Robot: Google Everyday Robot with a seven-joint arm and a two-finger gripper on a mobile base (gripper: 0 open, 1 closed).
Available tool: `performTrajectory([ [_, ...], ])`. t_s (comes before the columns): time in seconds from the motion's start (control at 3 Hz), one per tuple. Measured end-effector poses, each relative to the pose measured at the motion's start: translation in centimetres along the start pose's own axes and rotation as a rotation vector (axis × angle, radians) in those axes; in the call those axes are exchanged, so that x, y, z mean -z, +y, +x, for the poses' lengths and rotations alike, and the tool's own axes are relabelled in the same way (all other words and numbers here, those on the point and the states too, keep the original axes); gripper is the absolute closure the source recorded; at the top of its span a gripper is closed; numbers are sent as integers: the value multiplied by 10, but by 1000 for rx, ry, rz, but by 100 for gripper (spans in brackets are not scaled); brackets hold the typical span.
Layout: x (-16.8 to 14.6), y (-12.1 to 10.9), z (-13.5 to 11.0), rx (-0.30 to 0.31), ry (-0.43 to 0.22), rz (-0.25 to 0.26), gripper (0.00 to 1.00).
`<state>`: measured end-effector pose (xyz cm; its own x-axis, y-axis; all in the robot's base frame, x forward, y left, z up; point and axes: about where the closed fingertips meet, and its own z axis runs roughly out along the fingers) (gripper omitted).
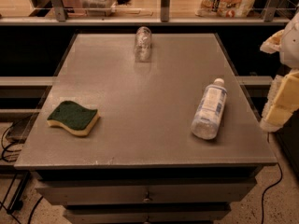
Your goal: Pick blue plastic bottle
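The white-capped, blue-labelled plastic bottle (209, 110) lies on its side near the grey table's (140, 143) right edge, open tabletop to its left. The cream end effector (281, 104) hangs just beyond that edge; it is fully open.

One camera, high and near, looks down across the table (149, 101) — jaws at right edge.

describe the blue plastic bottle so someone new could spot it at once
On the grey table, look right, toward the gripper beside that edge. The blue plastic bottle lies on its side, white cap pointing away. Unlike the clear bottle at the back, it has a pale blue-and-white label.
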<state>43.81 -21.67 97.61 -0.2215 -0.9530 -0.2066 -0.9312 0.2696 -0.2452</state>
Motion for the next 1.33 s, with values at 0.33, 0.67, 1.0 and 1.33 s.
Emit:
performTrajectory([
  [0.33,0,0,0,0,0,0,0],
  [0.67,-6,-6,-2,-98,-33,1,0],
  [1.0,-25,-21,-4,-297,-89,10,0],
  [1.33,-42,-35,-9,-483,-110,16,0],
])
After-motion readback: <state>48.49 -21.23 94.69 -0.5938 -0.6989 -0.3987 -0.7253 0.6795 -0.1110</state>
